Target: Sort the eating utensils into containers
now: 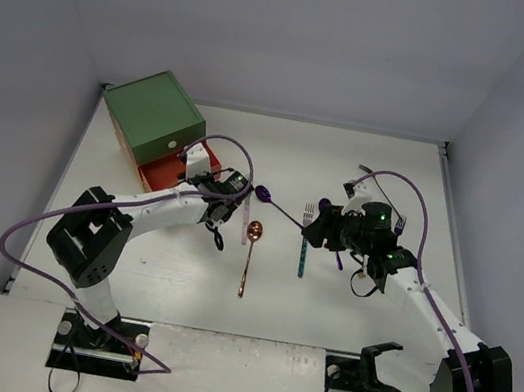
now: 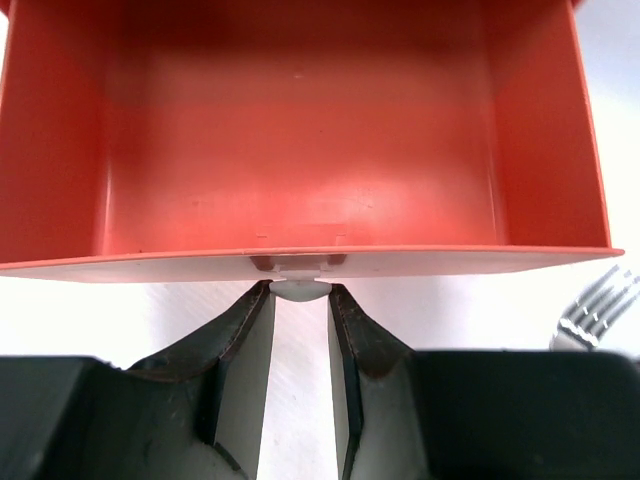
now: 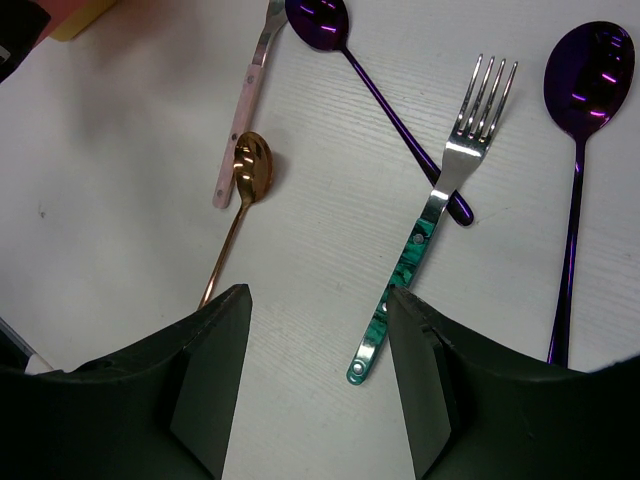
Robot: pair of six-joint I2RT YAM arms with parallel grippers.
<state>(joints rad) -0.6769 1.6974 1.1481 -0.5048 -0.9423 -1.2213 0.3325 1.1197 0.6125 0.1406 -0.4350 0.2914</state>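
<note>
"Pinching what, the left gripper (image 2: 298, 300)?"

"The white knob (image 2: 297, 289) of the orange-red drawer (image 2: 300, 140), its fingers pressed on either side. The drawer stands pulled out of the green-topped chest (image 1: 154, 108)."

"And the right gripper (image 3: 318, 300)?"

"Half open, hovering over the teal-handled fork (image 3: 440, 200), which crosses a purple spoon's (image 3: 395, 100) handle on the table (image 3: 120, 250). Left of it, a copper spoon (image 3: 250, 165) lies just beside a pink-handled piece (image 3: 243, 110). A second purple spoon (image 3: 588, 70) lies to the right."

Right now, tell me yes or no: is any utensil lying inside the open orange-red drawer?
No, the left wrist view shows the orange-red drawer with a bare floor.
</note>
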